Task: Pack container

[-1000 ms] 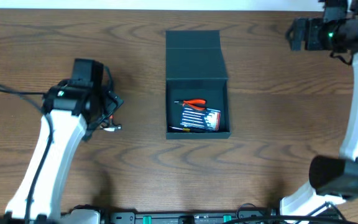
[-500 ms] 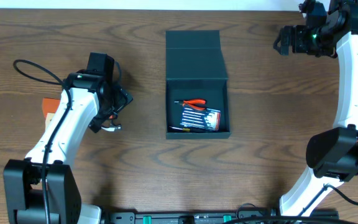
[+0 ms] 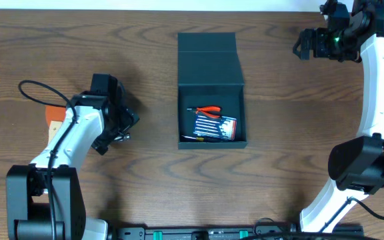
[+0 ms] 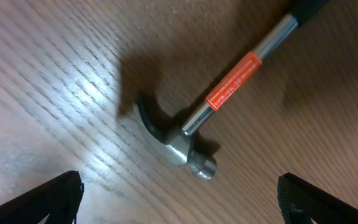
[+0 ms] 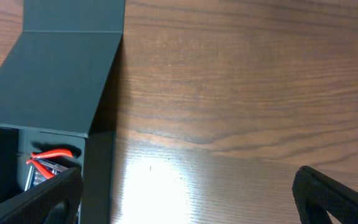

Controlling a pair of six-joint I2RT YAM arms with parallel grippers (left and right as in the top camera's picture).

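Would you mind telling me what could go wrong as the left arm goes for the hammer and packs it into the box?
1. The hammer has a heavy steel head and a smooth metal shaft. If the open left gripper closes on the shaft, the hammer may pivot or slip.
2. The container already holds orange pliers and a bit case, so the hammer might land on them or not fit flat.

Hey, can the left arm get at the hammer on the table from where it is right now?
Probably yes. The left gripper hangs right above the hammer, its fingers spread wide to either side, and nothing lies over the hammer's head or metal shaft.
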